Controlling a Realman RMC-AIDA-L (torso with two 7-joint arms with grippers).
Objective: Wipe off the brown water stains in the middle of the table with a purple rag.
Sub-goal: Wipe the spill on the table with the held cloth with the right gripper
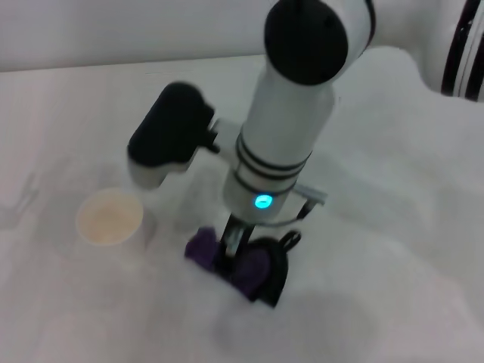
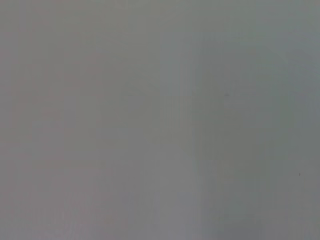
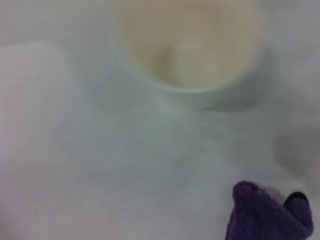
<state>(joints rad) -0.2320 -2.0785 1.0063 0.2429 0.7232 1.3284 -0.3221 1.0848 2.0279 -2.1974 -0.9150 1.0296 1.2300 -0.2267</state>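
Purple rag [image 1: 227, 253] down on the table [image 1: 393, 249], pinched in the right gripper [image 1: 240, 257], just right of the white cup [image 1: 110, 218]; also visible low in the right wrist view [image 3: 267, 215], bunched, with a black bit at its edge. Right gripper closed on the rag, fingers dark and pointing down, cloth bulging out both sides of them. Brown water stains not made out in any view: probably under the rag or the arm, can't confirm. Cup interior tan, not the target. Judged step: wiping pass with rag in contact. To do it well: keep downward pressure light but even so the cloth stays flat under the fingers instead of rolling; short back-and-forth strokes over the stain area; keep strokes away from the cup, close enough to get knocked on a leftward pass. Watch for the rag slipping out of the pinch on direction reversal, only part of it looks gripped. Lift and check the surface before calling it done, since the arm blocks the head view of the spot. Left gripper out of sight; left wrist view shows only blank grey surface, presumably parked.
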